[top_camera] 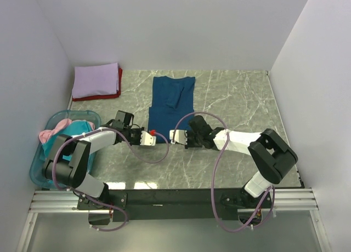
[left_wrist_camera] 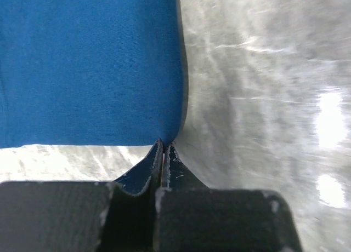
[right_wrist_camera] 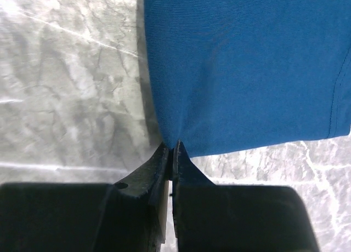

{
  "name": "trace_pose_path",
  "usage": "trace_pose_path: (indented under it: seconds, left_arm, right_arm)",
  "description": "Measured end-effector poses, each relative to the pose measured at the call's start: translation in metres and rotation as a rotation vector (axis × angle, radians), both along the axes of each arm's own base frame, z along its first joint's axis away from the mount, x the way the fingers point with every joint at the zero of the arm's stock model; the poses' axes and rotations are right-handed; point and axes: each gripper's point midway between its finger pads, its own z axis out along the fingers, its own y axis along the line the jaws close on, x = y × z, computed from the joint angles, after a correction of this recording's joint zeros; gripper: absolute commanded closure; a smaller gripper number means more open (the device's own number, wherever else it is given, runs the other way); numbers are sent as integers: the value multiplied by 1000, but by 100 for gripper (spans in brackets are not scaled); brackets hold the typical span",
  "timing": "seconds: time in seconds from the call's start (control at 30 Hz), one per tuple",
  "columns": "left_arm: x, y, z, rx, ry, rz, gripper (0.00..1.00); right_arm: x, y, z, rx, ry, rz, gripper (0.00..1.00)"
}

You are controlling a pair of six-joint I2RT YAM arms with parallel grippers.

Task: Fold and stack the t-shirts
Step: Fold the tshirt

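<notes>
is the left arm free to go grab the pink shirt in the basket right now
Probably not yet: the left pincer is shut on a near corner of the blue t-shirt and would have to let go first. The pink t-shirt lies uncovered in the basket beside that arm, otherwise unblocked.

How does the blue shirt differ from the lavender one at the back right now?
The blue shirt lies spread lengthwise on the bare table; the lavender shirt is folded into a rectangle atop a red one. The left claw and right claw each pinch a near corner of the blue shirt; nothing touches the lavender one. Both show one plain colour.
</notes>
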Motion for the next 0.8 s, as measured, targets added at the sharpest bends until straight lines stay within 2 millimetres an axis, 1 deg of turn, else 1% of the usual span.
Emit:
trace_pose_path:
  seconds: [0.07,0.1,0.17,0.37,0.4,0.47,0.53,0.67,0.77,0.8]
  left_arm:
    - [-3,-1,4,-7,31,5,100]
    - [-4,-1,8,-13,44,9,100]
    - [0,-3,23,-36,60,19,100]
    - [29,-4,84,-125,45,86,100]
    - [32,-4,92,-136,40,94,100]
    - [33,-4,100,-150,42,100,99]
    - [27,-5,101,-155,69,98,100]
    - [5,-6,102,-140,122,76,100]
    - [-21,-9,108,-120,138,24,100]
    - [-34,-10,111,-116,143,0,99]
  right_arm:
    - [-2,-1,4,9,25,-12,100]
    - [-3,-2,9,18,46,-27,100]
    - [1,-3,22,44,70,-55,100]
    - [33,-9,81,167,74,-165,100]
    - [37,-12,88,179,71,-177,100]
    - [40,-15,97,191,70,-189,100]
    - [36,-16,100,193,82,-188,100]
    - [19,-21,104,184,115,-175,100]
    - [-2,-23,116,197,119,-149,100]
    - [-11,-24,119,201,121,-140,100]
